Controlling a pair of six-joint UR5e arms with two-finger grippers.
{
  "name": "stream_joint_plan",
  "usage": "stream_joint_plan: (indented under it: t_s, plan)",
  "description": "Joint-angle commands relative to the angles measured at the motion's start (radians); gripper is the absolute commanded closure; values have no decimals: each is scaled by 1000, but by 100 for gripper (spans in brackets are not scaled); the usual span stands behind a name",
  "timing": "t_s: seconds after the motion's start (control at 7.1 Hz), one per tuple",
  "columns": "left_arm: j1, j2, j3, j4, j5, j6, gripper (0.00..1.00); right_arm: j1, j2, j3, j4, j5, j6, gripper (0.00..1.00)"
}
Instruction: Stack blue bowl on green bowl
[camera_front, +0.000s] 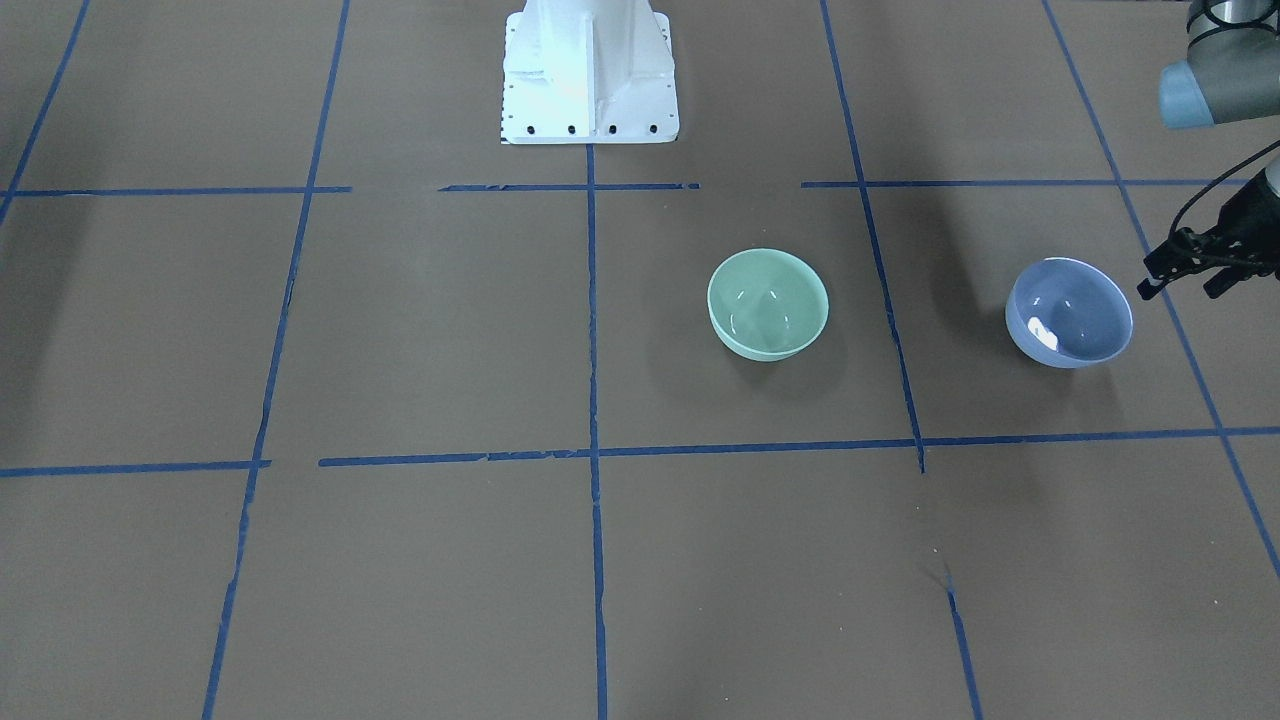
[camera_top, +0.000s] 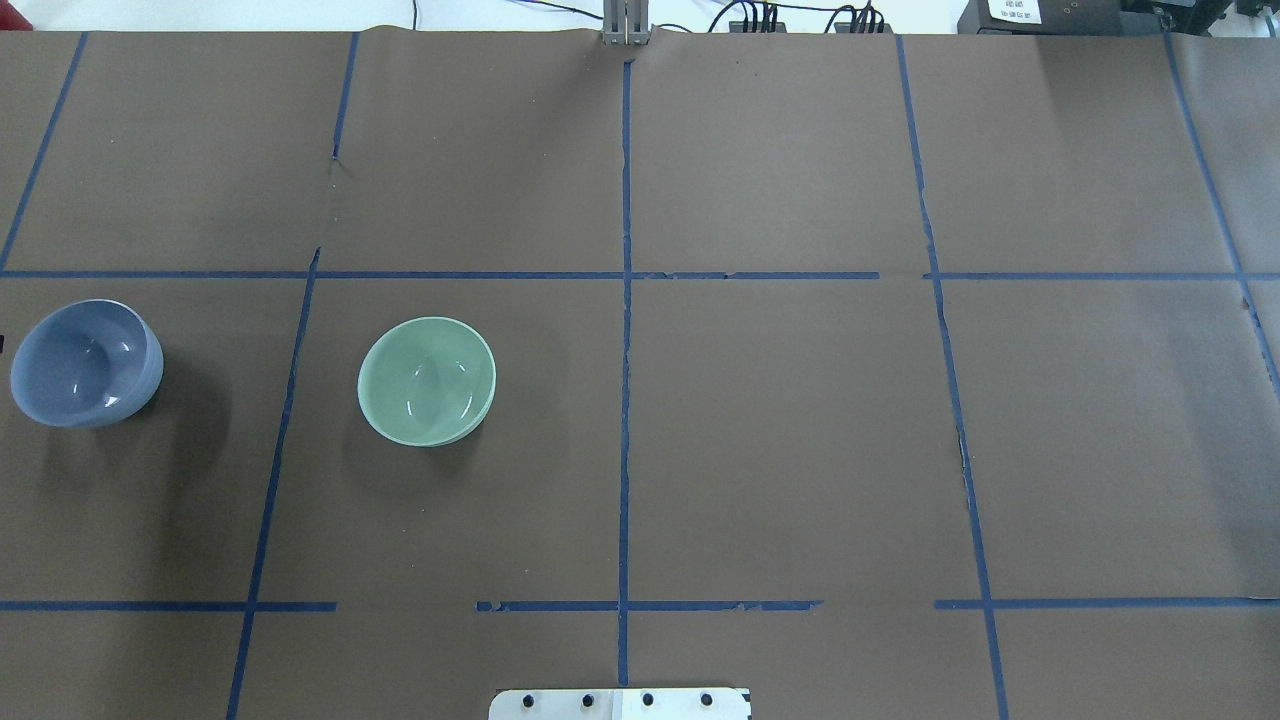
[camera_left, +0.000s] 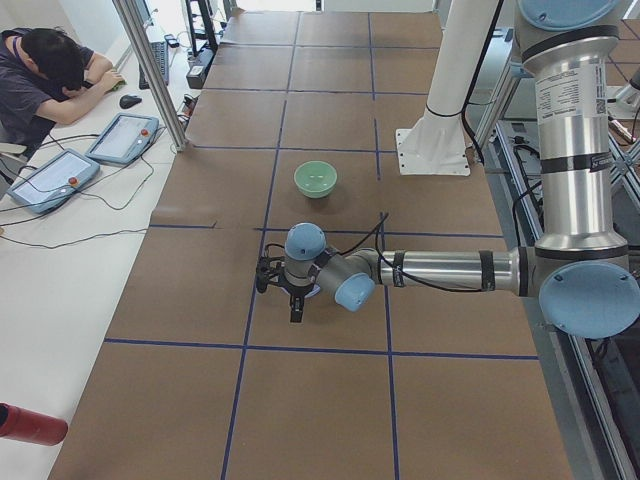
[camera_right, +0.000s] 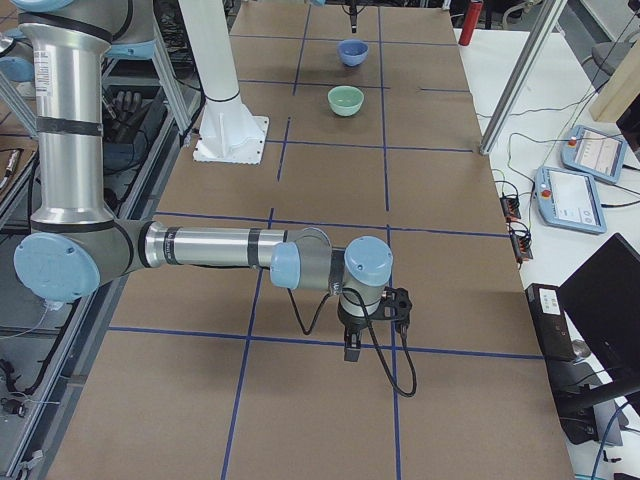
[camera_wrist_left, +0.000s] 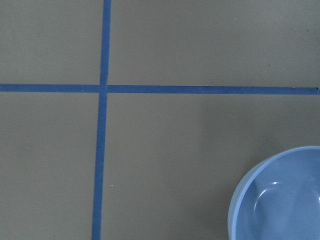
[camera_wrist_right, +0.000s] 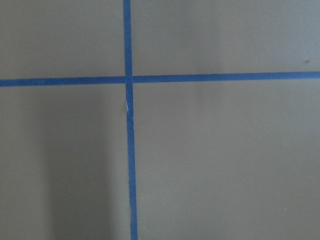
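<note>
Blue bowl upright, left gripper just beside (arm outstretched, low)

The near right arm reaches out over the brown table, its right gripper pointing down at a blue tape line (its jaws too small to read as parted or closed). At the far end, the blue bowl stands upright beyond the green bowl, near but apart.
</note>
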Motion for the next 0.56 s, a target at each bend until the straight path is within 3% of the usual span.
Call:
stream_joint_plan:
  t_s: [0.0,0.28,0.42]
  plan:
    - [74,-14,4,-16,53,-89,4,1,-1,0,0,0,-1,0]
    - [75,-14,3,-12,43,-93,89,0,-1,0,0,0,-1,0]
    - [74,-14,1,-12,41,-93,100,0,-1,0,0,0,1,0]
